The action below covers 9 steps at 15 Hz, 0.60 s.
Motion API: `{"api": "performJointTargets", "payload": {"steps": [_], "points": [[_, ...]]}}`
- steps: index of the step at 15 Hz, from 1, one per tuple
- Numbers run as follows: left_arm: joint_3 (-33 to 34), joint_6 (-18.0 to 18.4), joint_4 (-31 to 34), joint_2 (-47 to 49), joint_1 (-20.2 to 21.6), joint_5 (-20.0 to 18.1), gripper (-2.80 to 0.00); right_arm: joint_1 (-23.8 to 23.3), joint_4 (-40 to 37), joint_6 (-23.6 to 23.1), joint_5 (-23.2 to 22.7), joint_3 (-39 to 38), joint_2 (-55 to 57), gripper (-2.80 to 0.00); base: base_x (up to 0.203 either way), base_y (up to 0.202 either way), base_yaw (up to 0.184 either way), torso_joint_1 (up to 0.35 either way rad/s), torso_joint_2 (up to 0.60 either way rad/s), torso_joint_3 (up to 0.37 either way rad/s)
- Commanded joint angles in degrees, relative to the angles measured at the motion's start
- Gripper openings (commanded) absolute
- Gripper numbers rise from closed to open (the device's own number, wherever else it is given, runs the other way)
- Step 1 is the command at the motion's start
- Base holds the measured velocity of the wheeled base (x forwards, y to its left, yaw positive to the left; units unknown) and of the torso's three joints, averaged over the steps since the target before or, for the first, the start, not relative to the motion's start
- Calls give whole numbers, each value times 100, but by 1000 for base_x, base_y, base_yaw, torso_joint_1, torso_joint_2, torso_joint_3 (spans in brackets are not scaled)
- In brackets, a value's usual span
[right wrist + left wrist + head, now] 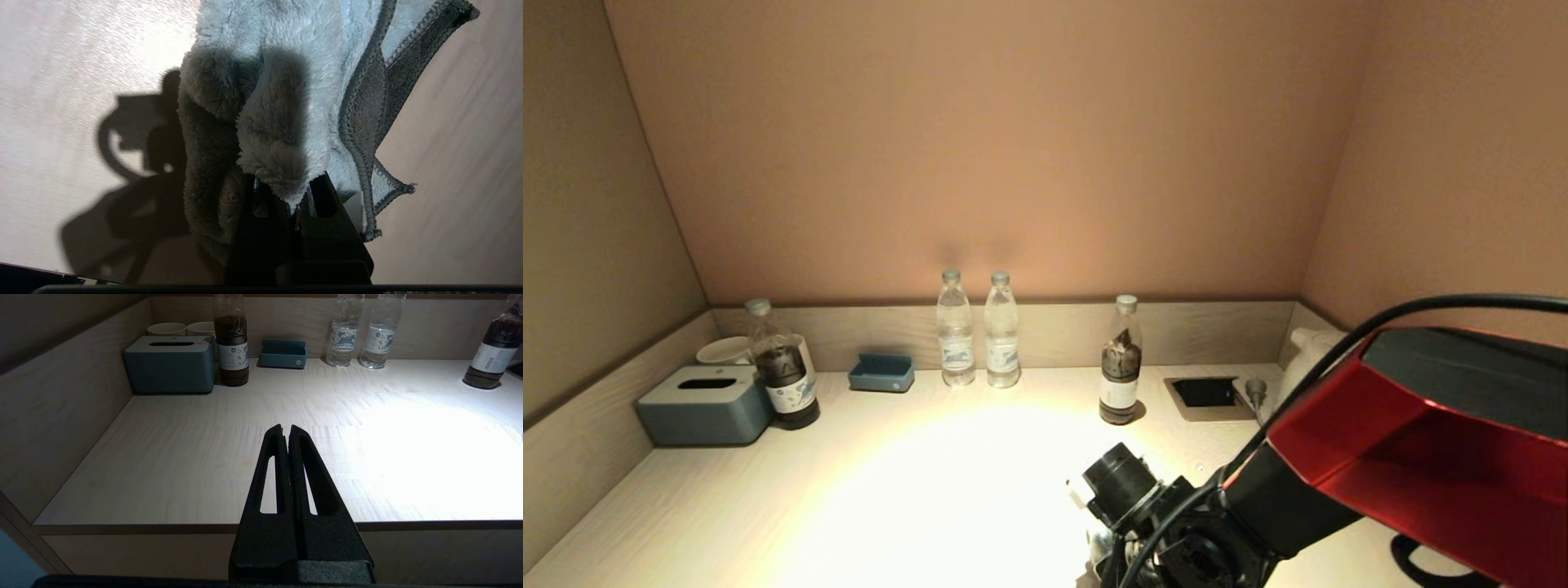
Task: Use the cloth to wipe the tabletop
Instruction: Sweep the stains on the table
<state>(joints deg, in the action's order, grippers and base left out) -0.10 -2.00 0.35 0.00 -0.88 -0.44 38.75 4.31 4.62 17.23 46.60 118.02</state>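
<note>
Plain tan walls (980,147) around a pale wooden alcove, bright light pool (964,490) mid-surface.

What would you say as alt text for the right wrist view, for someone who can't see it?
The right tool is shut on a fluffy pale grey cloth with a stitched dark edge, the fabric bunched over its tips and spread on the light wood tabletop. The arm's shadow falls on the brightly lit wood beside the cloth.
</note>
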Motion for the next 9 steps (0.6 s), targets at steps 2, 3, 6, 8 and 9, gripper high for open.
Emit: {"api": "performJointTargets", "payload": {"steps": [2, 3, 6, 8, 9], "points": [[1, -3, 9, 0, 0, 0, -280, -350, 404, -14, -36, -468, -262, -280, 0, 0, 0, 0, 0, 0], [1, -3, 0, 0, 0, 0, -280, -465, 549, -24, -44, -575, -242, -280, 0, 0, 0, 0, 0, 0], [1, -3, 9, 0, 0, 0, -280, -1090, 823, -113, -65, -767, -196, -280, 0, 0, 0, 0, 0, 0], [1, -3, 9, 0, 0, 0, -280, -1240, 836, -194, -77, -735, -191, -280, 0, 0, 0, 0, 0, 0], [1, -3, 0, 0, 0, 0, -280, -1432, 836, -268, -132, -690, -184, -280, 0, 0, 0, 0, 0, 0]]}}
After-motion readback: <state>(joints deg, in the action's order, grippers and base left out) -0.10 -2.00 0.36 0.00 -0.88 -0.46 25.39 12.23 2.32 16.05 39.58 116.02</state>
